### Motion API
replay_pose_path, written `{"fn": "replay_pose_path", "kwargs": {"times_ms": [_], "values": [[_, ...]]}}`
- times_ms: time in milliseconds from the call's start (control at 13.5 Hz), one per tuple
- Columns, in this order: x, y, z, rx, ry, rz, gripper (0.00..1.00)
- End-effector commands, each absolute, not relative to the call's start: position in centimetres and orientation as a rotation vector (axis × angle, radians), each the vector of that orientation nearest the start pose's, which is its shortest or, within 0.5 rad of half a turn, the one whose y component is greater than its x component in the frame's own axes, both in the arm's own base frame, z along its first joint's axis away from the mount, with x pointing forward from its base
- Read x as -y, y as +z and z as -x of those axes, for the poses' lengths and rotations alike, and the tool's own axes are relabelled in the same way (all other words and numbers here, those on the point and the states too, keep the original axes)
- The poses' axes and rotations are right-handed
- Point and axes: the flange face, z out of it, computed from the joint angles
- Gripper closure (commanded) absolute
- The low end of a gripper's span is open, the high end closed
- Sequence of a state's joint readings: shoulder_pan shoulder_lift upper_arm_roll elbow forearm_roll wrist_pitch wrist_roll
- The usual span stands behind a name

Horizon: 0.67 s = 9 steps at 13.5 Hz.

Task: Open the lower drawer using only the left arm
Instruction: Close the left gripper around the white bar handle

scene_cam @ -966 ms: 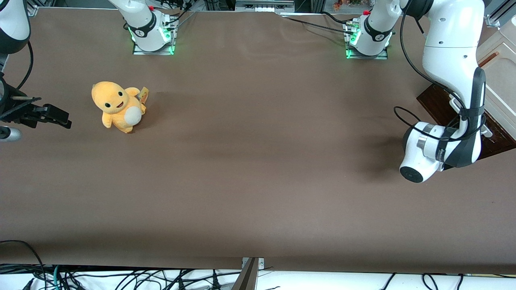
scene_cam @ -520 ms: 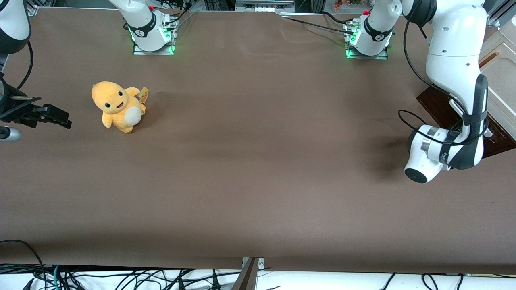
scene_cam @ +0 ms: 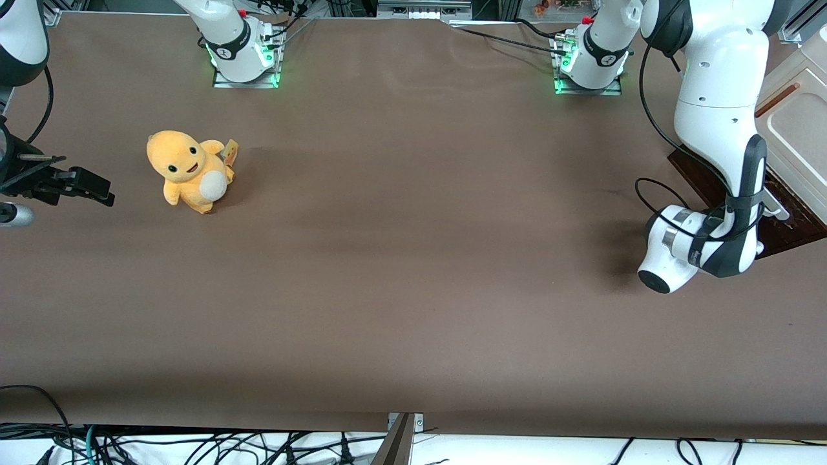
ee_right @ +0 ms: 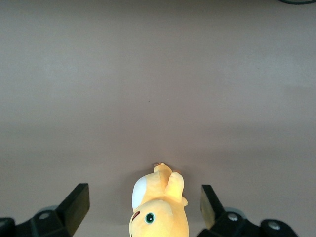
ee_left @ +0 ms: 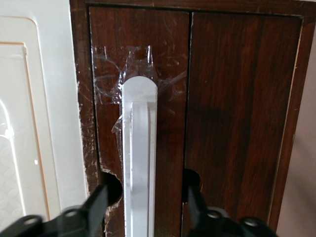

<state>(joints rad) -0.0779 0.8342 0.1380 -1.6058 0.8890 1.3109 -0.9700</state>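
Observation:
The lower drawer (ee_left: 168, 64) is a dark brown wooden front with a long white bar handle (ee_left: 139, 148) held on with clear tape. My left arm's gripper (ee_left: 146, 205) is open close in front of this drawer. One black finger (ee_left: 96, 207) stands on each side of the handle, and neither touches it. In the front view the drawer cabinet's dark front (scene_cam: 701, 171) sits at the working arm's end of the table. There the left arm's bent wrist (scene_cam: 704, 248) hides the gripper.
A second dark brown drawer front (ee_left: 242, 98) adjoins the handled one, and a cream panel (ee_left: 29, 123) flanks it. The cabinet's cream top (scene_cam: 798, 135) shows above. A yellow plush toy (scene_cam: 190, 171) stands toward the parked arm's end of the table.
The left arm's wrist went a little toward the cabinet, then came back toward the parked arm's end. The cabinet's dark front looks unmoved.

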Motion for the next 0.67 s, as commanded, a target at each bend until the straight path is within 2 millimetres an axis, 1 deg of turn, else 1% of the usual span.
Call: {"fn": "replay_pose_path", "kwargs": {"times_ms": [0,149,223,371,446,594], "values": [[-14.09,16.57,-57.63,0.596,0.501,1.572,0.33],[-14.92,16.53,-57.42,0.606,0.507,1.564,0.41],[-14.94,16.59,-57.48,0.608,0.503,1.562,0.48],[-14.93,16.68,-57.59,0.616,0.494,1.56,0.68],[-15.01,16.81,-57.71,0.619,0.493,1.562,0.74],[-14.92,16.89,-57.85,0.62,0.488,1.565,0.82]]}}
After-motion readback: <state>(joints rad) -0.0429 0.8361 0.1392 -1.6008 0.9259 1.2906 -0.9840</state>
